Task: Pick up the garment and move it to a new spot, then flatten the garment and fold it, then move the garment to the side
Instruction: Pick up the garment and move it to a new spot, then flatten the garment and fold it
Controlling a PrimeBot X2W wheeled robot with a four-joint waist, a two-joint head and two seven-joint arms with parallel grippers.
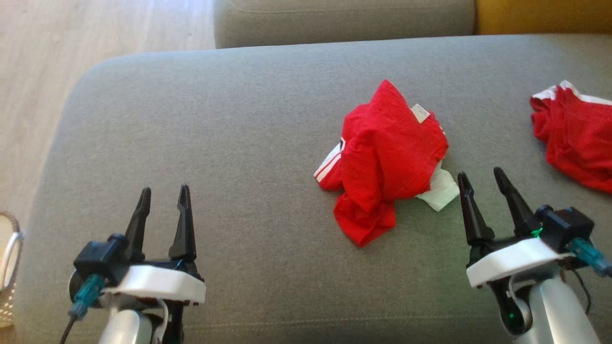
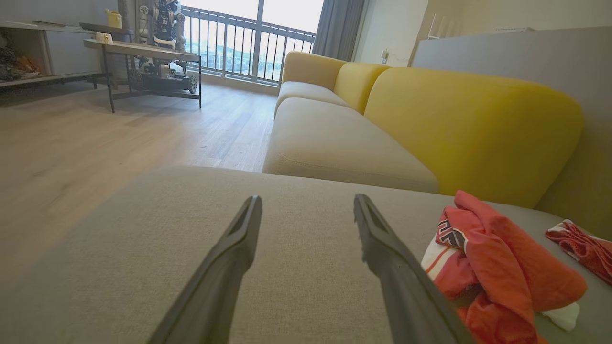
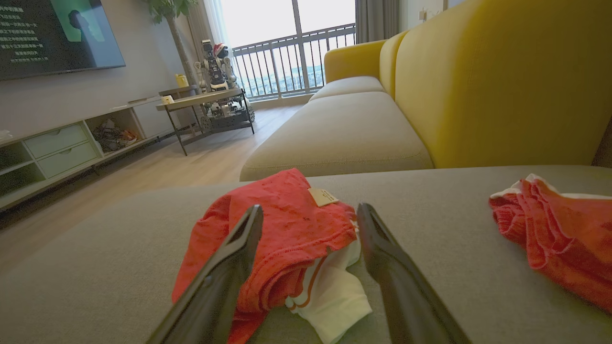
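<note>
While the head view looks down on the grey cushion (image 1: 239, 119), the left gripper (image 1: 165, 190) sits at lower left, forearm rising from the bottom edge, fingers pointing up the frame. Jaws wide apart, nothing between them, over bare cushion. Right gripper (image 1: 479, 173) at lower right, fingers pointing up and leaning slightly left; jaws wide, holding nothing. Its left fingertip is just beside the white edge of the garment (image 1: 387, 157); contact cannot be told. Garment: crumpled red heap with white trim, right of centre. Second red garment (image 1: 573, 138) at the right edge, well apart. Basket (image 1: 7, 267) at the left edge, partly cut off.

Left wrist view: left gripper (image 2: 307, 198) fingers rise from the bottom, spread wide, bare cushion between them. Garment (image 2: 497, 258) at lower right, beside the right-hand finger. Yellow backrest (image 2: 468, 129) in the upper right.

Right wrist view: right gripper (image 3: 311, 207) level and low over the cushion, jaws wide, nothing held. Garment (image 3: 282, 239) at centre, seen between and behind the fingers, label (image 3: 322, 196) on top. Second red garment (image 3: 559, 234) at right.
</note>
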